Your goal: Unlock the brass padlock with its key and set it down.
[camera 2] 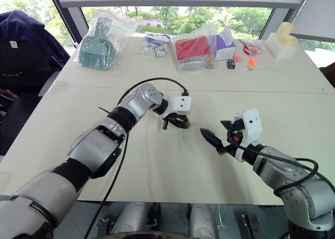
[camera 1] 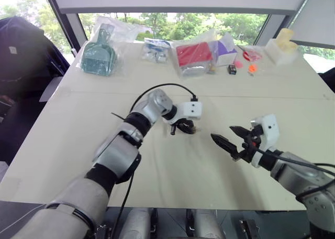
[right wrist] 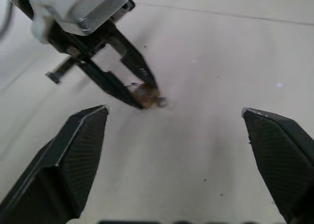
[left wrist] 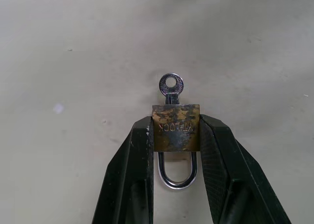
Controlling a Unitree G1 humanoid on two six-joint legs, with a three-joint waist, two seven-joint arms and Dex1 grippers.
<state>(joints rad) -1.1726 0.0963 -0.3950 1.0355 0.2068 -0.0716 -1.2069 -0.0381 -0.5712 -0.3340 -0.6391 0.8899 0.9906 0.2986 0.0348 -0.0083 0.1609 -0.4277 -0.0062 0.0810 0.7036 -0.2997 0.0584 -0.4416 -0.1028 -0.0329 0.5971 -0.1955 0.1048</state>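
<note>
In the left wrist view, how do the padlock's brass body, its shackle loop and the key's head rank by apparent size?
1. Brass padlock body, clamped by the left gripper.
2. Shackle loop, in plain view between the fingers.
3. Key head, smallest.

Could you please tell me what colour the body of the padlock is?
Yellowish brass with dark tarnished blotches; the padlock shows best in the left wrist view.

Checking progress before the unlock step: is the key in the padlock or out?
In. The key sticks out of the brass padlock, which the left gripper clamps; its shackle looks seated.
</note>
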